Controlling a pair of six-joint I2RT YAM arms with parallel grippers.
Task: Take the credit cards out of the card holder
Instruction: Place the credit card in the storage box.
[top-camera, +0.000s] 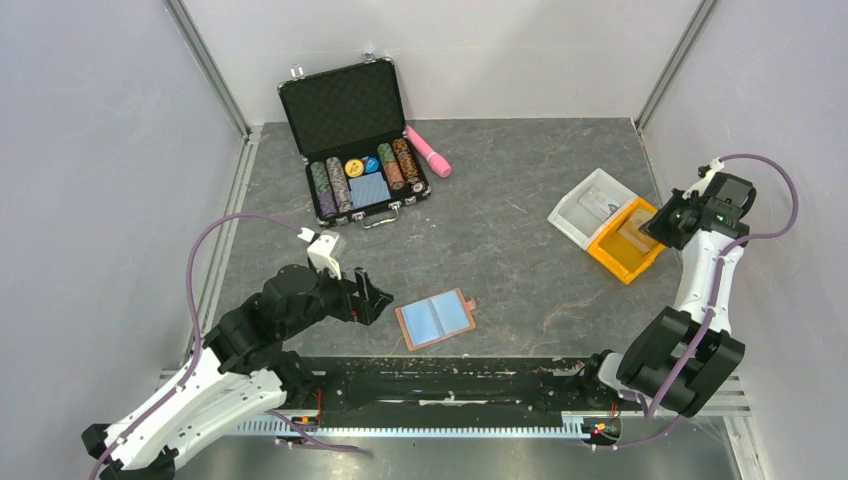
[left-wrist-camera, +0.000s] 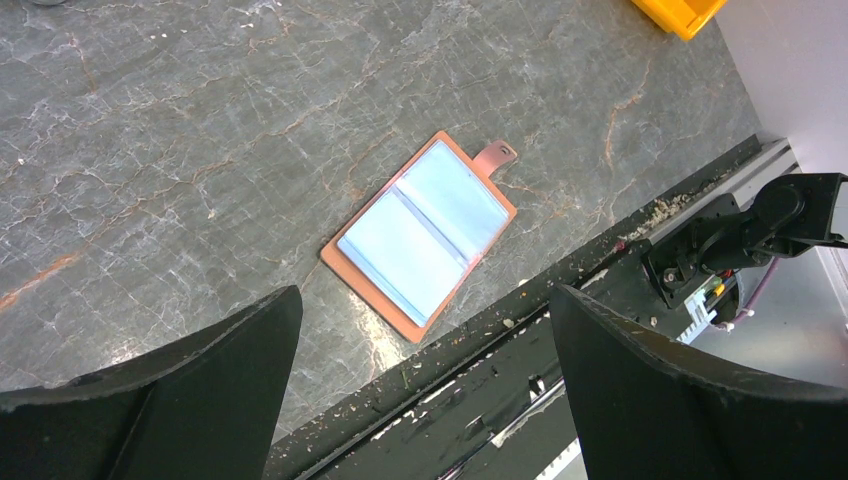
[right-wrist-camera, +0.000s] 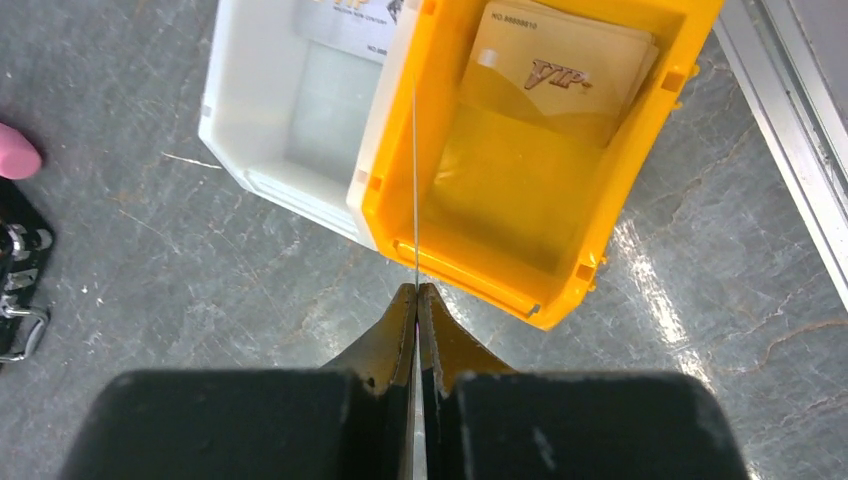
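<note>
The card holder (top-camera: 435, 319) lies open and flat near the table's front edge, brown rim up and light blue pockets showing; no card shows in it in the left wrist view (left-wrist-camera: 420, 235). My left gripper (top-camera: 372, 297) is open and empty just left of it. My right gripper (right-wrist-camera: 417, 290) is shut on a thin credit card (right-wrist-camera: 414, 180), seen edge-on, over the near rim of the yellow bin (right-wrist-camera: 500, 260). A tan "VIP" card (right-wrist-camera: 560, 70) lies inside that bin. Another card (right-wrist-camera: 350, 20) lies in the white bin (right-wrist-camera: 250, 120) beside it.
The two bins (top-camera: 610, 225) stand at the right, close to the right wall. An open black poker chip case (top-camera: 355, 140) stands at the back, with a pink object (top-camera: 428, 150) beside it. A black rail (top-camera: 450, 375) runs along the front edge.
</note>
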